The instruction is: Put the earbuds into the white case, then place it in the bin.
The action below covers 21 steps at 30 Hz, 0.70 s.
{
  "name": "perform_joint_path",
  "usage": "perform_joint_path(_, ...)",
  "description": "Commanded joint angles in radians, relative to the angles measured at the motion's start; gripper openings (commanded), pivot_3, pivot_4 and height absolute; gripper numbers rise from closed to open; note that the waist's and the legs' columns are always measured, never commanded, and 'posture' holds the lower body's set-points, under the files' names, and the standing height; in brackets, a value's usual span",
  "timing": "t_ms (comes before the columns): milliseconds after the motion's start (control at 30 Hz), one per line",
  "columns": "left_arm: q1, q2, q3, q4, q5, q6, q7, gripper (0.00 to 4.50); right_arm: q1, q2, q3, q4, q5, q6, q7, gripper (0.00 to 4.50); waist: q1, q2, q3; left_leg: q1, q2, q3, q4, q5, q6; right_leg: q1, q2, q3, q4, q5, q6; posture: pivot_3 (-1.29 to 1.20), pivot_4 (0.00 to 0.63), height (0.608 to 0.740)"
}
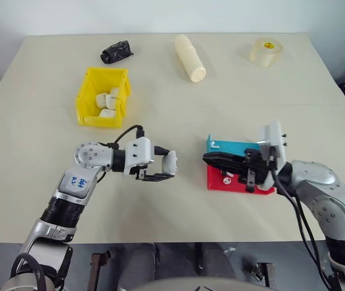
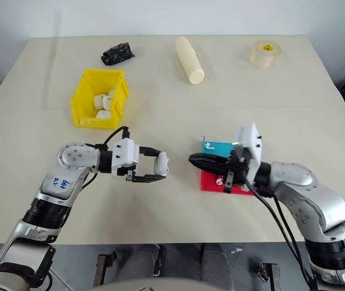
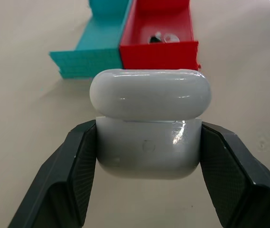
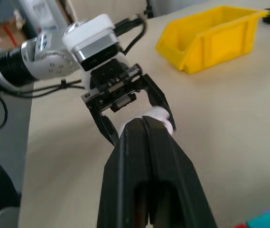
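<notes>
My left gripper (image 1: 167, 165) is shut on the white case (image 3: 149, 142), holding its lower half between both black fingers (image 3: 73, 166) a little above the table. The lid sits on top of the case, and I cannot tell whether it is fully closed. My right gripper (image 1: 205, 159) is shut and empty. It points level towards the case, with its tips a short gap to the case's right. Small glossy white earbuds (image 3: 165, 37) lie in the red tray (image 1: 221, 182) under the right gripper. The yellow bin (image 1: 86, 100) stands at the back left and holds several white cases.
A blue tray (image 1: 233, 147) adjoins the red tray on its far side. Along the table's far edge lie a black crumpled object (image 1: 116, 52), a long cream cylinder (image 1: 190, 57) and a roll of tape (image 1: 265, 51).
</notes>
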State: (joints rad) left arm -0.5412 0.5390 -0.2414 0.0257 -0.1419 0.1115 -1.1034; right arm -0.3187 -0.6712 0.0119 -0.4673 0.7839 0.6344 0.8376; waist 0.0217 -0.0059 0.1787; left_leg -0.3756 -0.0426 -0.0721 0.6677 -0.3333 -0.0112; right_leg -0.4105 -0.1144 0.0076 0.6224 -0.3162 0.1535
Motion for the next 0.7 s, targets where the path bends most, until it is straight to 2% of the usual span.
perform_joint_path(33, -0.024, -0.019, -0.032, -0.082, 0.009, 0.058, 0.014, 2.80, -0.065, 0.020, 0.071, -0.022, -0.054, 0.007, -0.008, 0.02, 0.000, 0.000, 0.000, 0.000, 0.000, 0.000, 0.000, 0.000, 0.000, 0.000, 0.000, 0.000, 0.001, 0.000, 0.000, 0.00, 0.150, 0.740)
perform_joint_path(233, -0.029, -0.033, -0.053, -0.129, 0.010, 0.121, 0.031, 2.80, -0.141, 0.036, 0.158, -0.006, -0.094, 0.052, 0.007, 0.02, -0.001, 0.000, 0.000, -0.001, 0.000, 0.000, 0.000, 0.000, 0.000, -0.001, 0.000, 0.000, 0.002, 0.000, 0.000, 0.00, 0.150, 0.740)
perform_joint_path(400, -0.023, -0.035, -0.042, -0.152, 0.000, 0.121, 0.037, 2.80, -0.142, 0.034, 0.191, 0.036, -0.153, 0.040, 0.026, 0.02, 0.000, 0.000, 0.000, -0.001, 0.000, 0.000, 0.000, 0.000, 0.000, 0.000, 0.000, 0.000, 0.002, 0.000, 0.000, 0.00, 0.150, 0.740)
perform_joint_path(700, 0.022, -0.034, 0.029, -0.214, -0.079, 0.146, 0.051, 2.80, -0.044, -0.013, 0.094, 0.132, -0.177, -0.045, 0.129, 0.02, 0.001, 0.000, 0.000, -0.001, 0.000, 0.000, 0.000, 0.000, 0.000, 0.000, 0.000, 0.000, 0.002, 0.000, 0.000, 0.00, 0.150, 0.740)
